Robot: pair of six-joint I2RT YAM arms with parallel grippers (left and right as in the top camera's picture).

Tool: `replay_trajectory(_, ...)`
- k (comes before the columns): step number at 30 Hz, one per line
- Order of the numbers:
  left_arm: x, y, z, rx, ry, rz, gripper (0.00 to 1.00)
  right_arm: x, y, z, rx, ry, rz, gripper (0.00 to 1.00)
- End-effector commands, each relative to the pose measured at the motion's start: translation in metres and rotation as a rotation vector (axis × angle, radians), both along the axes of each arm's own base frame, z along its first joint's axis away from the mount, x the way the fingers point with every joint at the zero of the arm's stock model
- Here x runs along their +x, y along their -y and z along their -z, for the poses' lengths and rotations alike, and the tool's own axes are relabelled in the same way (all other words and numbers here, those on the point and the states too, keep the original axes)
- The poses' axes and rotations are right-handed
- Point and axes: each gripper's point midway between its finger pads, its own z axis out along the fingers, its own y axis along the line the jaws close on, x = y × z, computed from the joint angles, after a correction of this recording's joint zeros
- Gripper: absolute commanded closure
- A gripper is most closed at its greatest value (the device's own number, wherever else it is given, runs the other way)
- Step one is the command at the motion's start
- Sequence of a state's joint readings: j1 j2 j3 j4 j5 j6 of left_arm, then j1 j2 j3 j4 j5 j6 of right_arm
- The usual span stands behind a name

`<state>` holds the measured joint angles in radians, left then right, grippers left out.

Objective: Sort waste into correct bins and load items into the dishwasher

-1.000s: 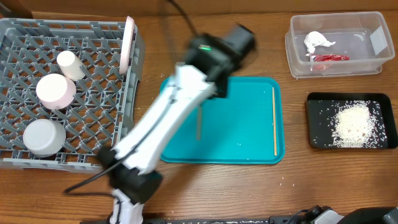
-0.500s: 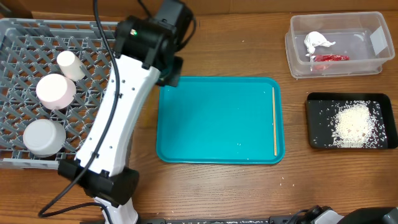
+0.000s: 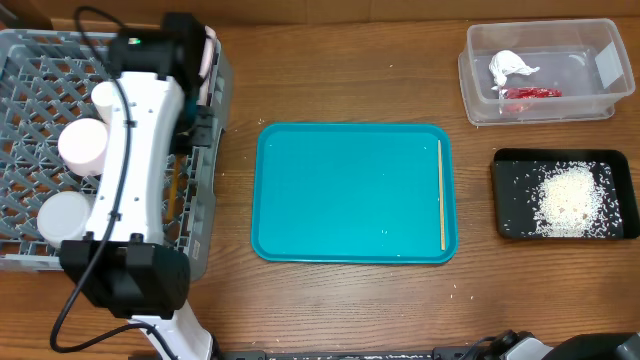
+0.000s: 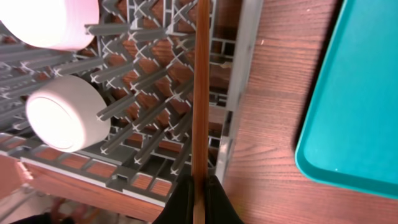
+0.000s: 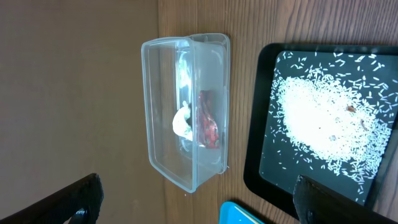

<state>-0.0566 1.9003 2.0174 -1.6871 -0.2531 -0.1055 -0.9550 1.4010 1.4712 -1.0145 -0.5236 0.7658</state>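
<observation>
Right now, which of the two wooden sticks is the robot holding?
The stick pinched in the left gripper above the grey rack; the other stick lies loose on the teal tray.

The wooden surface [image 3: 350, 300] carries four things. The grey dish rack [image 3: 40, 70] sits beneath the left gripper [image 4: 199, 194], its right-hand wall just under the tips. The teal tray [image 3: 350, 190] lies just right of that gripper. The clear tub [image 3: 575, 65] and the black tray [image 3: 510, 175] of white grains [image 3: 570, 200] lie well beyond, further right.
</observation>
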Motion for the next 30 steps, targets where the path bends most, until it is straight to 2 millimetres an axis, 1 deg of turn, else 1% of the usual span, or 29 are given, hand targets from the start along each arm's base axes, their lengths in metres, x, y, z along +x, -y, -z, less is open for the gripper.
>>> replay_trajectory(1, -0.002, -0.001, 0.003, -0.11, -0.012, 0.051, 0.96, 0.0, 0.001, -0.001, -0.006, 0.001, -0.002, 0.0)
replay_trajectory(3, 0.002, -0.004, 0.007, -0.125, -0.007, 0.062, 0.96, 0.0, 0.001, -0.001, -0.006, 0.001, -0.002, 0.0)
replay_trajectory(7, 0.009, -0.016, 0.022, -0.104, 0.004, 0.039, 0.96, 0.0, 0.001, -0.001, -0.006, 0.001, -0.002, 0.0)
replay_trajectory(8, 0.012, -0.022, 0.031, -0.086, 0.009, 0.03, 0.96, 0.0, 0.001, -0.001, -0.006, 0.001, -0.002, 0.0)
replay_trajectory(10, 0.018, -0.027, 0.043, -0.085, 0.02, 0.035, 0.96, 0.0, 0.001, -0.001, -0.006, 0.001, -0.002, 0.0)
replay_trajectory(14, 0.025, -0.034, 0.057, -0.082, 0.044, 0.034, 0.96, 0.0, 0.001, -0.001, -0.006, 0.001, -0.002, 0.0)
replay_trajectory(18, 0.033, -0.037, 0.061, -0.088, 0.076, 0.026, 0.96, 0.0, 0.001, -0.001, -0.006, 0.001, -0.002, 0.0)
replay_trajectory(21, 0.038, -0.032, 0.063, -0.119, 0.098, 0.029, 0.96, 0.0, 0.001, -0.001, -0.006, 0.001, -0.002, 0.0)
replay_trajectory(30, 0.041, -0.028, 0.064, -0.143, 0.107, 0.054, 0.96, 0.0, 0.001, -0.001, -0.006, 0.001, -0.002, 0.0)
